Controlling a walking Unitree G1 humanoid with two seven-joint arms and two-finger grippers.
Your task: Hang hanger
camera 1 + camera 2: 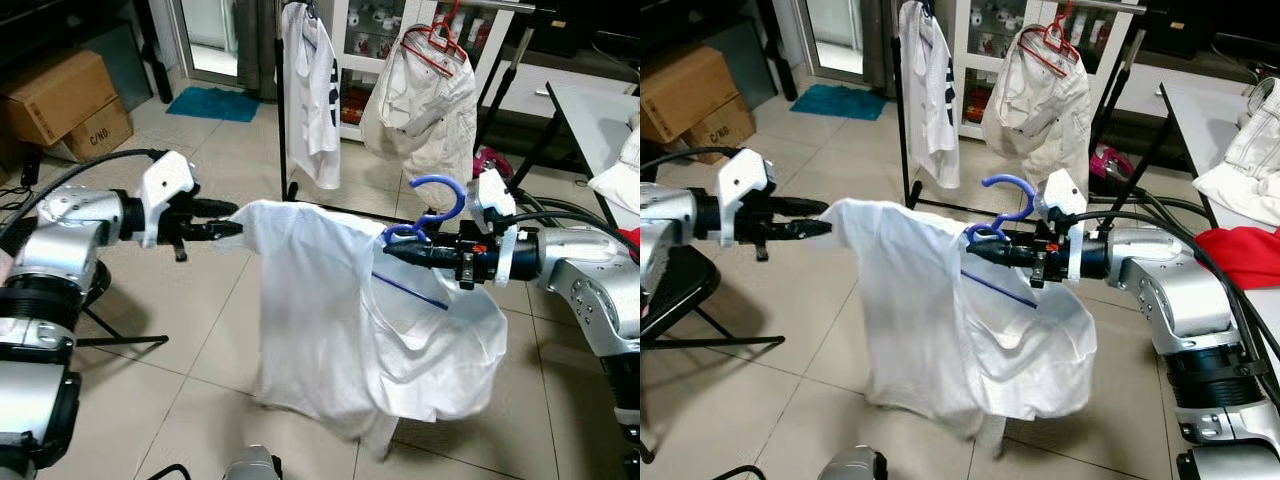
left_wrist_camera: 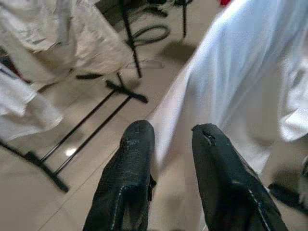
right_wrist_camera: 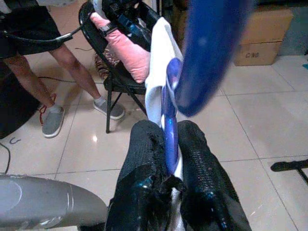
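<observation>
A blue plastic hanger (image 1: 437, 199) sits inside a white shirt (image 1: 350, 320), its hook sticking up out of the collar. My right gripper (image 1: 395, 246) is shut on the hanger's neck just below the hook; in the right wrist view the blue hanger (image 3: 171, 125) is pinched between the fingers. My left gripper (image 1: 228, 219) is open around the shirt's far shoulder edge, with the white fabric (image 2: 166, 139) running between its fingers. The shirt hangs spread between both arms above the floor. Behind it stands a black clothes rack (image 1: 282, 110).
On the rack hang a white shirt (image 1: 312, 90) and a cream garment on a red hanger (image 1: 425, 105). Cardboard boxes (image 1: 65, 100) stand at the back left, a white table (image 1: 590, 115) with clothes at the right. A person's legs (image 3: 55, 103) stand by a black chair (image 3: 113, 91).
</observation>
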